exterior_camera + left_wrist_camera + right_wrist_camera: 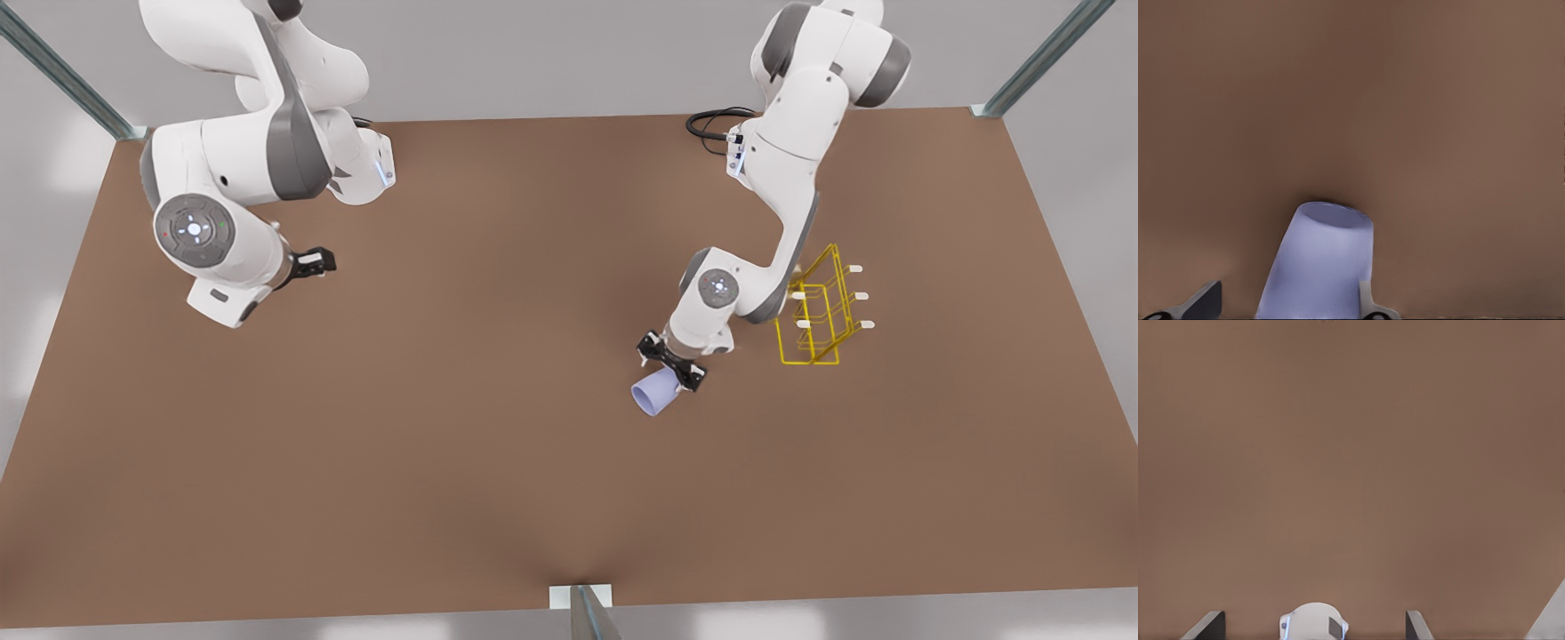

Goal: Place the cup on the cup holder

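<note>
The lavender-blue cup (pixel 653 392) hangs tilted just to the front view's left of the yellow wire cup holder (pixel 822 313). My left gripper (pixel 673 365) is shut on the cup's narrow end, and the wide end points away from the hand, down toward the table. In the left wrist view the cup (pixel 1321 260) sits between the fingers of the left gripper (pixel 1291 301), and a dark shadow lies under its narrow end. Far off at the front view's left, my right gripper (pixel 316 261) waits open and holds nothing. The right gripper (pixel 1315 623) faces bare table.
The brown table (pixel 498 462) stretches wide in front of the cup. The holder's white-tipped pegs (pixel 855 296) stick out toward the front view's left and right. A black cable (pixel 711 123) loops at the back. Metal posts (pixel 587 613) stand at the edges.
</note>
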`<action>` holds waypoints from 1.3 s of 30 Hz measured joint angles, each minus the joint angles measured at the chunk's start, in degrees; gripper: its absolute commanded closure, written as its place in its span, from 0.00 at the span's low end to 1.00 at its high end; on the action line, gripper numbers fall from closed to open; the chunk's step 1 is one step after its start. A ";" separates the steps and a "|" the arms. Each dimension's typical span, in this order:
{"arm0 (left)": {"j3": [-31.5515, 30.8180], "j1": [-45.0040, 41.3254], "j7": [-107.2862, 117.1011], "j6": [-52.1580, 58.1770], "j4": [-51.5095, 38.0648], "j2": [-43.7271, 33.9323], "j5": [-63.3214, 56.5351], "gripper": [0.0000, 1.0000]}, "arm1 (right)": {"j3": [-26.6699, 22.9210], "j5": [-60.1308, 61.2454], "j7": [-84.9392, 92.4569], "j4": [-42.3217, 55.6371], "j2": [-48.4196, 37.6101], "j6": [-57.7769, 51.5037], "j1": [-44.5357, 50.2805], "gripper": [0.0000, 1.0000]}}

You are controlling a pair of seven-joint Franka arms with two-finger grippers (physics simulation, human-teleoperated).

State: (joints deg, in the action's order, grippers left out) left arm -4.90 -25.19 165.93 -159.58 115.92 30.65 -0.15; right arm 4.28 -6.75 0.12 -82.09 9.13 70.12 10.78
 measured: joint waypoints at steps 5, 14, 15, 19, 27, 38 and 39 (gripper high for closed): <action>0.00 -0.22 0.08 -2.86 -1.08 1.74 -6.09 0.00 | 0.10 -0.03 -1.21 -0.13 0.18 -0.04 0.57 0.00; -0.01 -0.30 0.08 -4.65 -3.48 7.08 -7.78 0.01 | 0.19 -0.04 -2.71 -0.15 0.57 -0.04 1.12 0.00; -0.01 -0.33 0.08 -4.73 -3.57 7.35 -7.78 0.01 | 0.19 -0.04 -2.83 -0.19 0.58 -0.04 1.14 0.00; -0.01 -0.63 0.07 -5.05 -3.91 7.64 -7.51 0.32 | 0.19 -0.03 -3.26 -0.13 0.59 -0.05 1.79 0.00; -0.33 0.66 0.07 3.14 -11.63 3.21 -7.71 0.23 | 0.13 0.32 -3.84 -0.01 0.73 -0.05 1.12 0.00; 64.13 -63.31 -9.46 57.15 -8.31 13.15 -20.90 0.23 | 0.15 0.52 -4.27 0.09 1.48 0.19 1.55 0.00; 66.38 -64.99 -10.80 59.01 -6.37 14.16 -22.52 0.23 | 0.17 0.51 -4.30 0.08 1.48 0.19 1.59 0.00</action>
State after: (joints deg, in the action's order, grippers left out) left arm 61.47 -90.18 155.13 -100.57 109.54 44.81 -22.67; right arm 4.45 -6.24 -4.18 -82.01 10.61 70.31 12.37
